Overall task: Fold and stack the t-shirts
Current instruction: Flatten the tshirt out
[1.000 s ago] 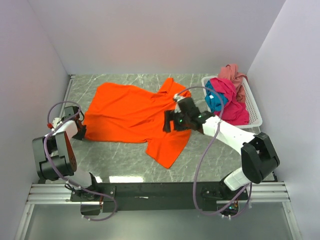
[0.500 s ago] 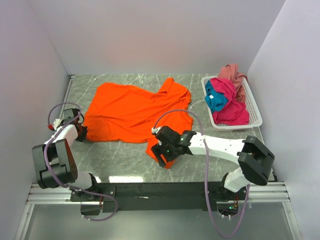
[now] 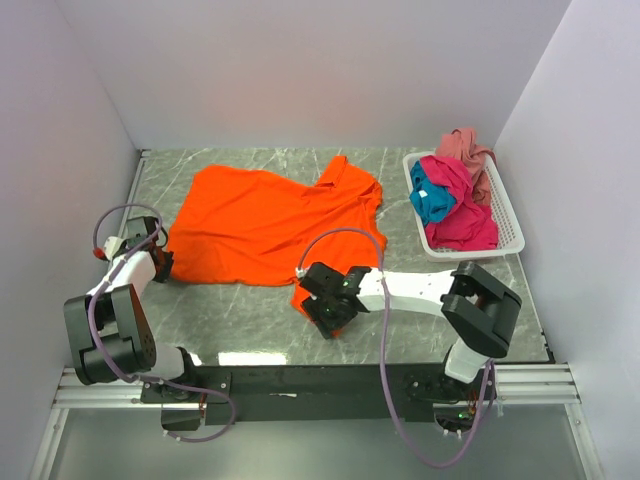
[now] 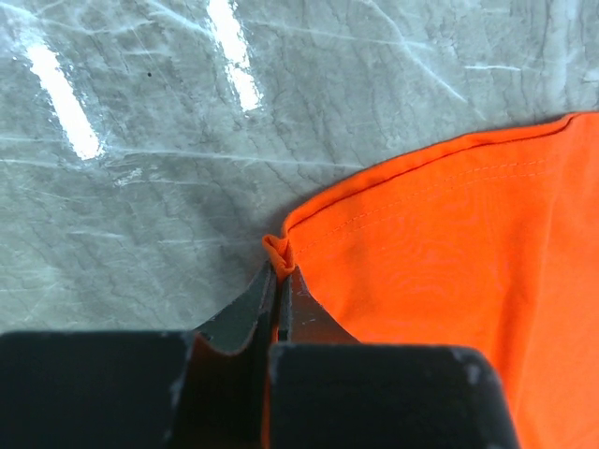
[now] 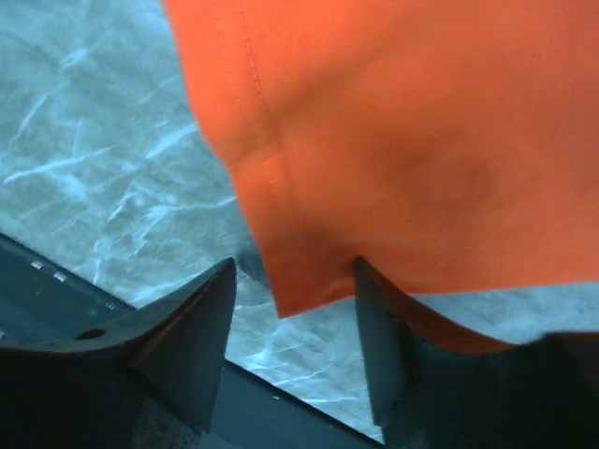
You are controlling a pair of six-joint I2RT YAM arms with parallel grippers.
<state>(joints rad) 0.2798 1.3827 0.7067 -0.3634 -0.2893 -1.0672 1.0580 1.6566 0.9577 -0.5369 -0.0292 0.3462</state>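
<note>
Left gripper (image 4: 279,285) clamped on the hem corner of the orange t-shirt (image 3: 260,225); right gripper (image 5: 292,276) fingers apart, that shirt's near corner between them; shirt spread on the marble surface (image 3: 230,315), left of the white basket (image 3: 508,218); basket holds magenta t-shirt (image 3: 462,208), teal t-shirt (image 3: 432,205) and dusty rose t-shirt (image 3: 468,148), heaped; small white tag on the teal one, unreadable.

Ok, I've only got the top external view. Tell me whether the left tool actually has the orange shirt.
Observer: Yes. On the left wrist view, the left tool is shut on a small pinched fold at a hem corner of the orange shirt.
Operator: Now report the right tool.
Observer: On the right wrist view, the right tool is open. A hemmed corner of the shirt sits in the gap, not clamped.
</note>
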